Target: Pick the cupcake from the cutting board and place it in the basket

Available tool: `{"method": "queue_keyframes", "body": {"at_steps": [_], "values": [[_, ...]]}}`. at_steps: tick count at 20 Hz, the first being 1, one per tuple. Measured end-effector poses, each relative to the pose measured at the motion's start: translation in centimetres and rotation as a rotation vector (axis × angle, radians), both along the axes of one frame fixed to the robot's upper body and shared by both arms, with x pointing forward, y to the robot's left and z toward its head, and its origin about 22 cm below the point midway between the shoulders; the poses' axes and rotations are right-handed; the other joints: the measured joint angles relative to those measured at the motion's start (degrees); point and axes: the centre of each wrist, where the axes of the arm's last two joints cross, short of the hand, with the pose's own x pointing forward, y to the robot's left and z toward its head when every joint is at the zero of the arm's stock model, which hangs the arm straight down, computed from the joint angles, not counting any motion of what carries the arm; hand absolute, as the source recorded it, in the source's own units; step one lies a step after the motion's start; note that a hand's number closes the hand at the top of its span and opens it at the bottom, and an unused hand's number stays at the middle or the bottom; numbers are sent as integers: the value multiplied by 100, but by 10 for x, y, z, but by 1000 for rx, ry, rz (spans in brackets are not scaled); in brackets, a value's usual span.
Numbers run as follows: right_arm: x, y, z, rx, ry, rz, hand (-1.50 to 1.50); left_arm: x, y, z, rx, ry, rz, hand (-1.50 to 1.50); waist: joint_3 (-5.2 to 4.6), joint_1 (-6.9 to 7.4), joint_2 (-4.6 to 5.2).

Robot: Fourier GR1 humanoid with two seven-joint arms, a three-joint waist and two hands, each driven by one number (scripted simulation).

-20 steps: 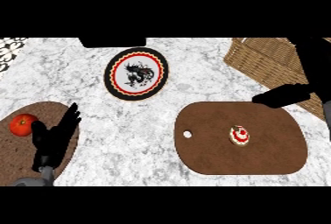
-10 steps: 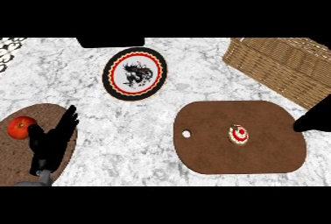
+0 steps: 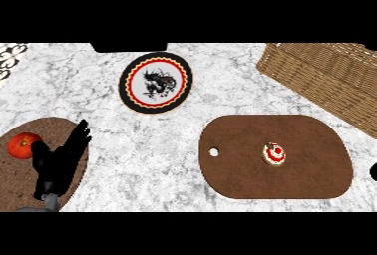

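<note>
One left hand [image 3: 57, 162] shows at the lower left, fingers straight and relaxed, holding nothing, over a round brown mat [image 3: 22, 187] that carries one red tomato [image 3: 23, 146] just beside the hand. At the right edge only a small dark sliver [image 3: 372, 172] shows, probably the right hand; whether it is spread or clenched cannot be told. One cupcake [image 3: 275, 153] sits on the single brown cutting board [image 3: 243, 174], near its middle, well apart from the left hand and nearer the sliver. Bare marble bench [image 3: 147, 149] lies between the mat and the board. Farther back stand one black-rimmed plate [image 3: 157, 82] with a dark figure and one wicker basket [image 3: 327, 74] at the upper right, beyond the board.
</note>
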Motion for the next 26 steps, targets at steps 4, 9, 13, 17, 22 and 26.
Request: {"method": "queue_keyframes", "body": {"at_steps": [4, 9, 13, 17, 22, 26], "values": [[-9, 5, -4, 4, 15, 8, -150, 0, 1, 1, -1, 2, -5, 0, 7, 28, 20], [-11, 7, -19, 11, 22, -3, -150, 3, 0, 5, -4, 19, -6, 0, 16, 66, 46], [-9, 11, -38, 10, 29, -14, -150, 3, -2, 4, -1, 12, -18, 0, 21, 118, 62], [-7, 14, -63, -18, 54, -33, -150, 1, -6, 2, 5, -5, -18, 0, 27, 143, 66], [-10, 15, -90, -29, 85, -48, -150, -1, -5, 1, 5, -1, -14, 0, 35, 119, 61], [-11, 14, -111, -40, 103, -65, -150, -1, -6, 0, 7, 1, -10, 0, 44, 111, 60]]}}
